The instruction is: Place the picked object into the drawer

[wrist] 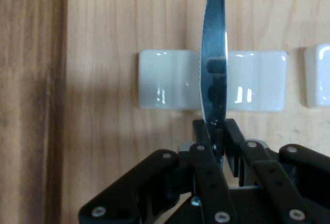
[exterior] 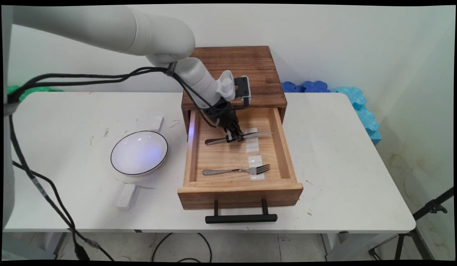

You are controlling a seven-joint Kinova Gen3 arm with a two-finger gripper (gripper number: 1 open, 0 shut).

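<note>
A wooden drawer box (exterior: 247, 66) stands at the table's back with its drawer (exterior: 239, 184) pulled out toward me. Inside the drawer my gripper (exterior: 234, 137) is shut on a table knife (exterior: 258, 134), holding it near its middle. The knife's handle points left and its blade points right. In the hand view the blade (wrist: 214, 53) rises from between the shut fingers and crosses a white rest (wrist: 165, 87) on the drawer floor. A fork (exterior: 236, 170) lies nearer the drawer front, its tines on a second white rest (exterior: 256, 162).
A white bowl with a dark rim (exterior: 139, 152) sits on the table left of the drawer. Two small white blocks (exterior: 126, 195) (exterior: 158, 123) lie near it. The drawer's black handle (exterior: 241, 218) juts toward the table's front edge. Blue foam pieces (exterior: 357, 103) lie at the back right.
</note>
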